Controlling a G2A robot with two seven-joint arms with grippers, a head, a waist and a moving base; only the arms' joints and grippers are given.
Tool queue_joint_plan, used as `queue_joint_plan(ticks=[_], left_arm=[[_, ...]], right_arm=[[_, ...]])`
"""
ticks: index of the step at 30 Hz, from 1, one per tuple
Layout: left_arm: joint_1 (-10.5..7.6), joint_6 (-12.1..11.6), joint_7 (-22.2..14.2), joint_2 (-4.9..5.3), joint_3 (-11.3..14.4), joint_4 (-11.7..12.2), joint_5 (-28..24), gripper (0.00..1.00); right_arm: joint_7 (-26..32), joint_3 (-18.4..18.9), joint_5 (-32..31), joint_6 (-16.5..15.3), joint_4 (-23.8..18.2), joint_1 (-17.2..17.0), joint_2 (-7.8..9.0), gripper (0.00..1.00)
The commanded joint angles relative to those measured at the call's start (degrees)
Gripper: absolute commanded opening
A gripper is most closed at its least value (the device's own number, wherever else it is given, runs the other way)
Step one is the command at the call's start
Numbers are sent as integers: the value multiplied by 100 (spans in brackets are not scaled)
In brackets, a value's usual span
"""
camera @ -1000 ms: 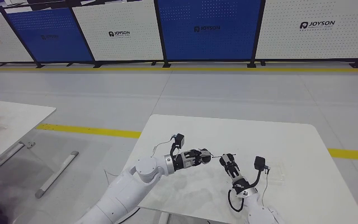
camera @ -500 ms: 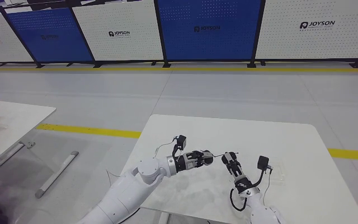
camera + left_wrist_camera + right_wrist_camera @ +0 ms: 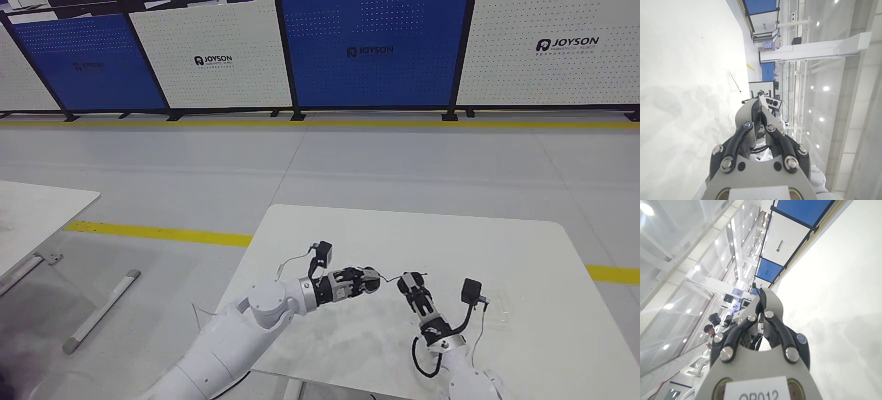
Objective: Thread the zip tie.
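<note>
Pinching a thin black plastic zip tie [image 3: 757,290] in both tools, above the near middle of the white flat-topped bench [image 3: 480,240] and apparently clear of it. Clamping the left tool [image 3: 759,108], grey fingers fully together, on the slim strap, probably towards its tail end. Clamping the right tool [image 3: 761,297], likewise fully together, just behind the tie's small square head, leaving that head poking out past the fingertips. Holding the two tools tip to tip and just apart in the top view, with a short dark stretch of tie bridging the gap. Leaving a thin black end of tie sticking out beyond the right tool. Judging the step in hand: lining up tail and head before insertion, threading seemingly not yet done. Calling next for fine steering of the tail tip into the head's slot, keeping both grips firm; risking a bending, glancing strap through slight misalignment.
</note>
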Motion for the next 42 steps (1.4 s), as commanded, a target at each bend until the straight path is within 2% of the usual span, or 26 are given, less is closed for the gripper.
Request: queue_joint_plan(ticks=[1, 8, 14, 15, 18, 21, 26, 33, 37, 42], left_arm=[[-15, 9, 46, -6, 0, 23, 34, 0], [-47, 136, 25, -12, 3, 37, 119, 0], [-34, 141, -2, -8, -24, 14, 178, 0], [-29, 145, -15, -7, -30, 8, 182, 2], [-23, 160, -65, -6, -44, 8, 165, 22], [-14, 155, -73, -7, -59, 12, 155, 28], [3, 159, -60, -7, -80, 4, 178, 29], [35, 178, -51, -5, -75, -61, 290, 24], [38, 215, -31, -11, -47, -83, 357, 26], [28, 160, 13, -19, -129, -36, 191, 25]], right_arm=[[-35, 19, -1, 12, -21, -17, -4, 0], [-124, 49, -62, 158, -62, -50, -22, 0], [-176, 62, -108, 167, -46, -48, -40, 0], [-170, 62, -135, 180, -48, -46, -42, 0], [-159, 52, -172, 206, -51, -42, -51, 0], [-150, 46, -184, 198, -26, -35, -60, 0], [-144, 41, -201, 190, 9, -22, -76, 0], [-141, 35, -213, 178, 18, -25, -96, 0], [-143, 31, -226, 204, 27, -15, -109, 0], [-212, 55, -227, 286, 59, -1, -127, 0]])
